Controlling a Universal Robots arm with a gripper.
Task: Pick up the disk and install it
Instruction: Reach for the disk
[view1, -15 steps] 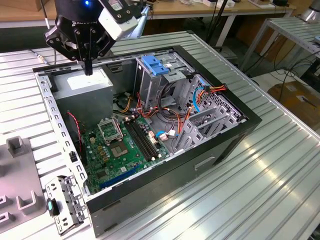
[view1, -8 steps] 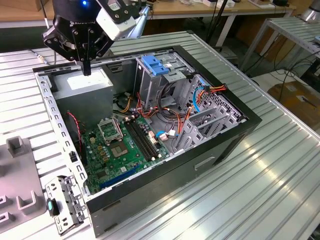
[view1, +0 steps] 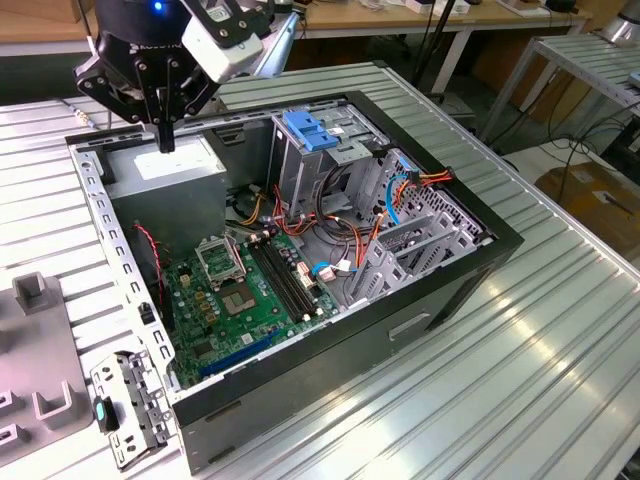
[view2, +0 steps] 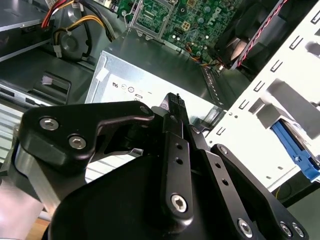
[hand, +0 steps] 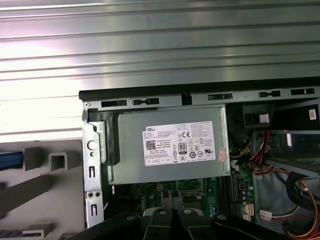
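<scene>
Ribbed metal bench (view1: 520, 380) bearing open computer case (view1: 400, 340). Gripper (view1: 165, 138): jaws pressed together, empty, poised above power supply (view1: 190, 165). Disk (view2: 297, 152): blue-railed, apparently parked outside chassis wall (view2: 260, 115), clear for pickup, uninstalled.

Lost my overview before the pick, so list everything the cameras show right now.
table: one, ribbed silver metal.
computer case: one, black, open, on the table.
power supply: one, grey with white sticker, in a case corner.
motherboard: one, green, case floor.
drive cage: one, bare metal, blue latch on top.
cables: several, red, orange, blue, beside the cage.
fixture: one, grey, exterior view's left of the case.
bracket: one, silver, beside fixture.
blue rail: one, behind slotted metal wall; may belong to the disk.
gripper: one, black, shut and empty, above the power supply.
</scene>
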